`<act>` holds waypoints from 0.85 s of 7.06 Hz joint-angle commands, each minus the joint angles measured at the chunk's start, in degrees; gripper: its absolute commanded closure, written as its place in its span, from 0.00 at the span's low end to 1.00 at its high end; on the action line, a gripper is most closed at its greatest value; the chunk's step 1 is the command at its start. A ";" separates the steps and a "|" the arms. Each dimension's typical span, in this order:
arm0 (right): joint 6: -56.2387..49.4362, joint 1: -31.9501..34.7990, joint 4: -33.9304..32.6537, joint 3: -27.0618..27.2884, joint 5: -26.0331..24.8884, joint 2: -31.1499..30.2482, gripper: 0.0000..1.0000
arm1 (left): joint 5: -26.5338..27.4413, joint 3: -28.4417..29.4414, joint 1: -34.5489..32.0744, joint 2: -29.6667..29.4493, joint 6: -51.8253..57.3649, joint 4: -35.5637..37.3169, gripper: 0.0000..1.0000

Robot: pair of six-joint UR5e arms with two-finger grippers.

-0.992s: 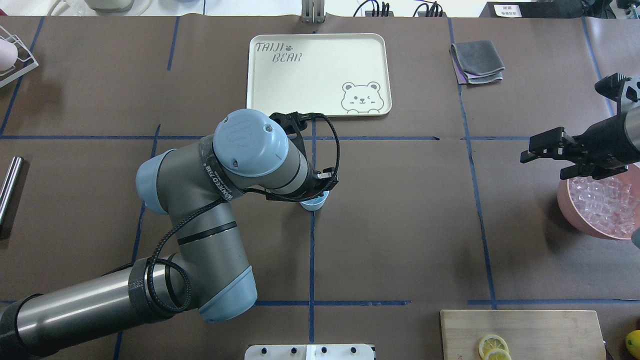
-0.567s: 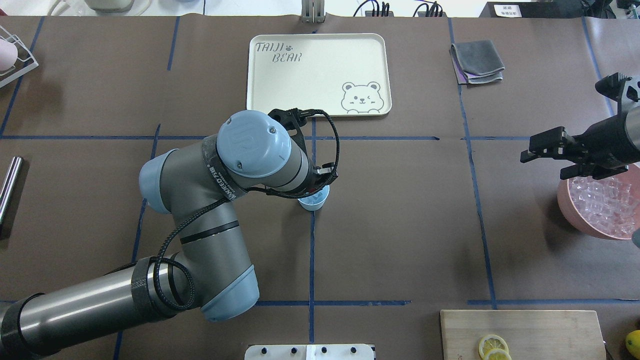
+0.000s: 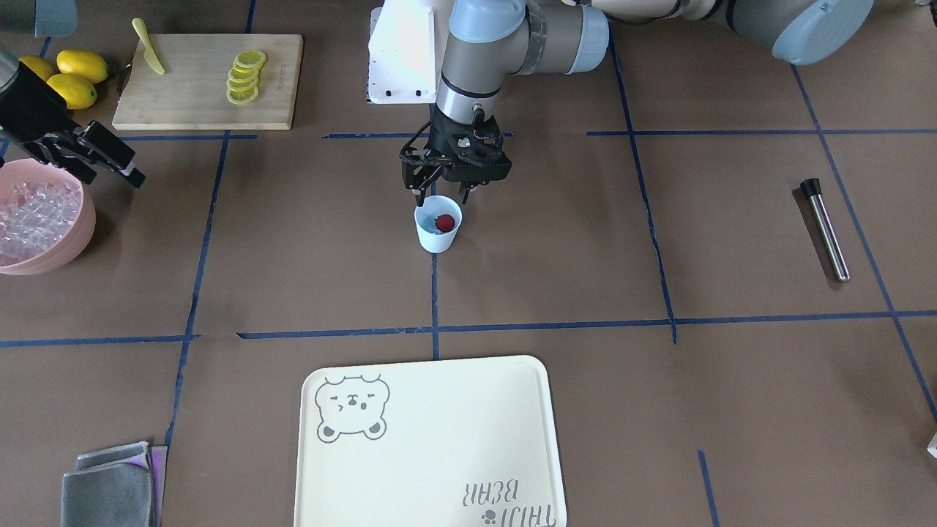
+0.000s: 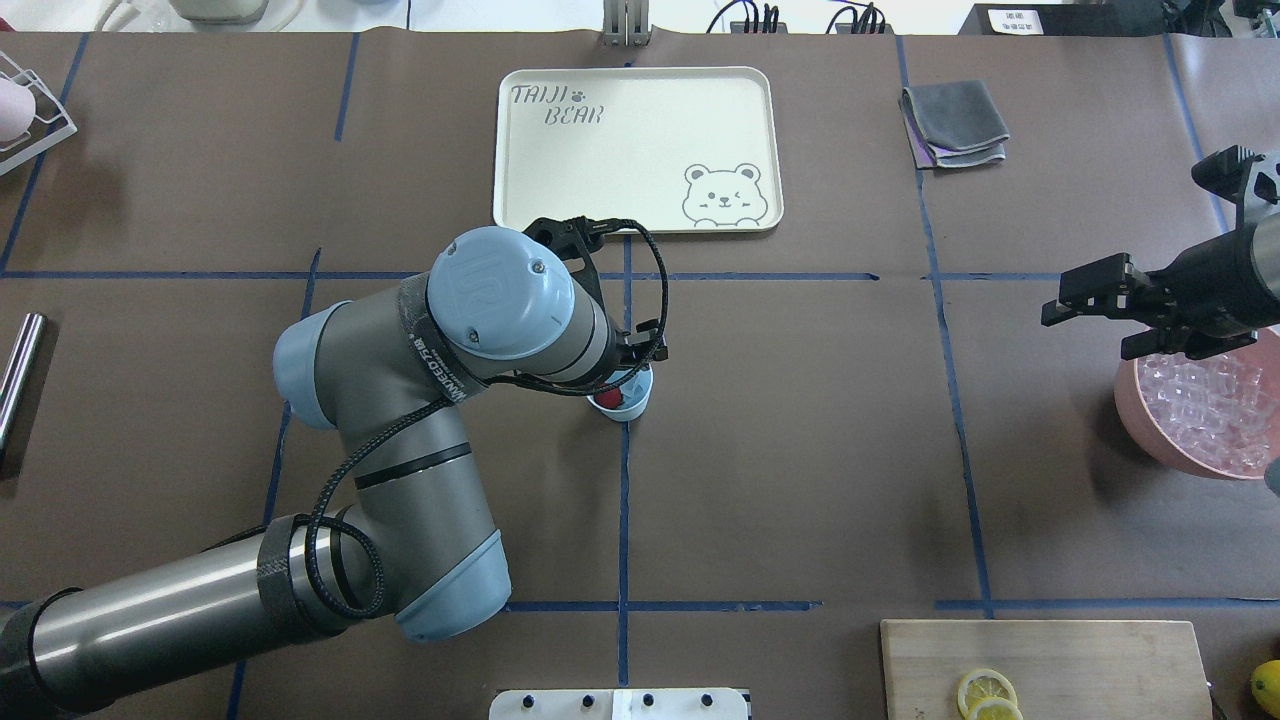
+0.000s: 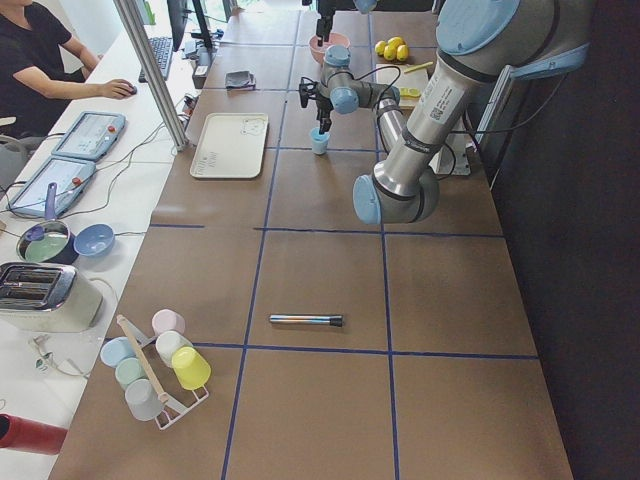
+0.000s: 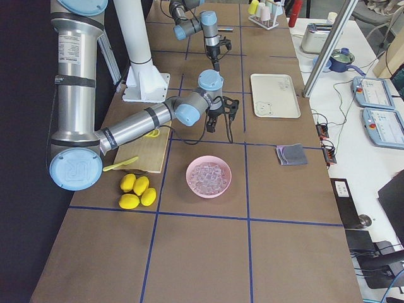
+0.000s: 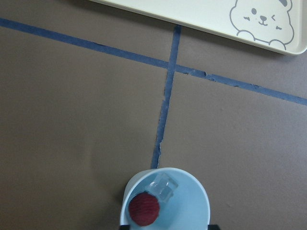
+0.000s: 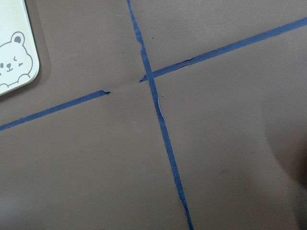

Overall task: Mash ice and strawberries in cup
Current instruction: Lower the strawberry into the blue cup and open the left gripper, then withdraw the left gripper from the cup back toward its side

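The pale blue cup point(image 3: 438, 236) stands on the brown mat at the table's middle. Inside it lie a dark-red strawberry point(image 7: 144, 210) and a clear ice cube point(image 7: 163, 185). The strawberry point(image 3: 445, 221) also shows from the front. My left gripper point(image 3: 441, 196) hangs just above the cup's rim, pointing down, open and holding nothing. From overhead the left wrist covers part of the cup point(image 4: 630, 402). My right gripper point(image 4: 1088, 310) hovers open and empty at the far right, beside the pink bowl point(image 4: 1135, 420) heaped with ice point(image 4: 1205, 405).
A metal rod point(image 3: 827, 230) lies on the robot's left side of the table. A cream bear tray point(image 4: 640, 150) sits beyond the cup. A cutting board point(image 3: 198, 95) with lemon slices, whole lemons point(image 3: 73, 77) and a grey cloth point(image 4: 952, 122) are on the right side.
The left wrist has shifted slightly and its gripper has opened wider. The strawberry now shows inside the cup, where only blue showed before. The right arm has not moved.
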 commanded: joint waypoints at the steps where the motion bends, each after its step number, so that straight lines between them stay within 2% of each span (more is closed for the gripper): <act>1: -0.08 0.00 0.00 -0.18 0.00 0.07 0.00 | 0.02 -1.38 -0.48 1.22 0.01 -0.03 0.19; 2: -0.43 0.00 0.00 -0.36 0.00 0.07 0.00 | -0.07 -5.66 -0.75 5.66 0.10 0.14 0.24; 3: -0.61 0.00 0.00 -0.45 -0.09 -0.02 0.00 | -0.59 -13.18 -2.49 14.15 1.84 0.41 0.26; 4: -0.70 0.00 0.00 -0.45 -0.09 -0.28 0.00 | -2.08 -20.48 -4.16 24.59 12.39 0.32 0.26; 5: -0.70 0.00 0.00 -0.45 -0.09 -0.55 0.00 | -2.53 -25.25 -7.48 34.44 21.02 -0.03 0.26; 6: -0.70 0.00 0.00 -0.45 -0.09 -0.64 0.00 | -2.79 -25.91 -10.30 40.71 28.42 -0.73 0.26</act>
